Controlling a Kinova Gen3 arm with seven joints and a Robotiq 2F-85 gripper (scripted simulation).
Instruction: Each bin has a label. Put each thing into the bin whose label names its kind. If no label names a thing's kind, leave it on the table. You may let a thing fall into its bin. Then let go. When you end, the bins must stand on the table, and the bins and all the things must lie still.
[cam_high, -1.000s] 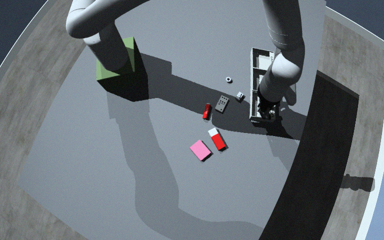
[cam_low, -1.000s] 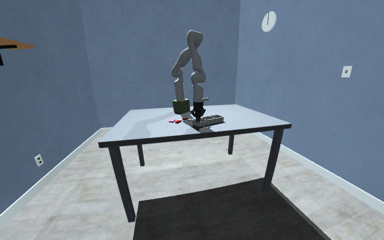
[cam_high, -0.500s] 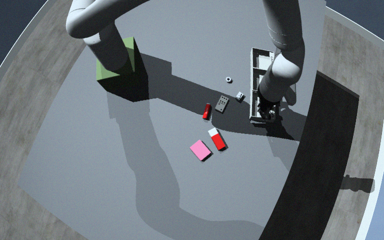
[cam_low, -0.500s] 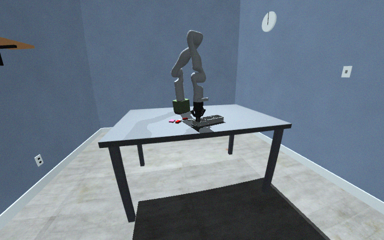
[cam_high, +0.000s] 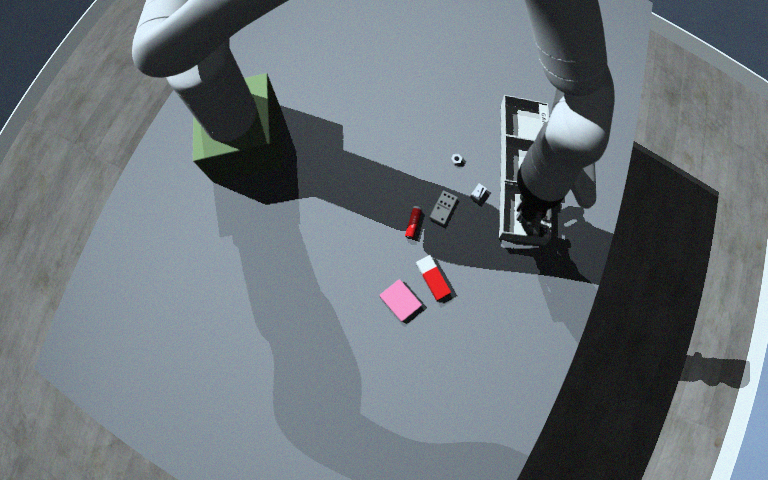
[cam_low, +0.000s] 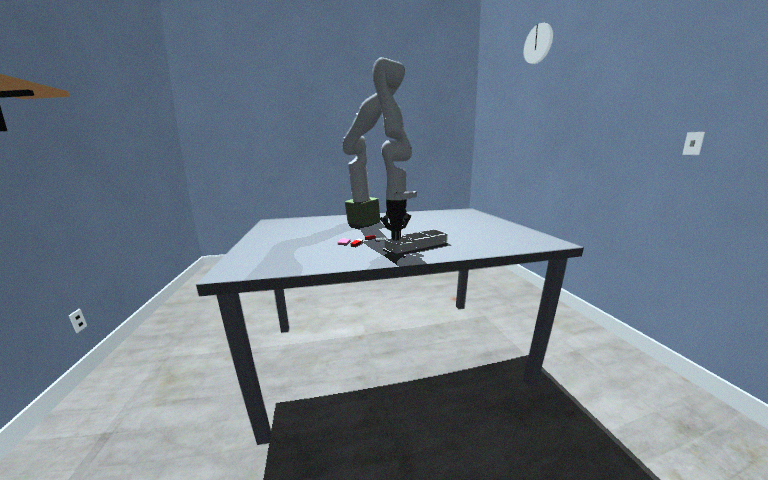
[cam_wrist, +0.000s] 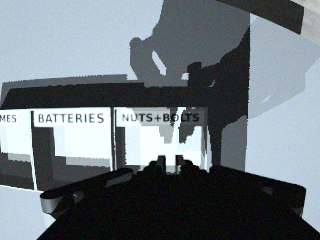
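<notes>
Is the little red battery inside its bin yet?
No, it is out. The red battery lies on its side on the table, next to the grey domino, away from the bins.

Red battery (cam_high: 413, 221), domino (cam_high: 444, 207), nut (cam_high: 457, 160) beside three-compartment bin (cam_high: 503, 169).
</notes>
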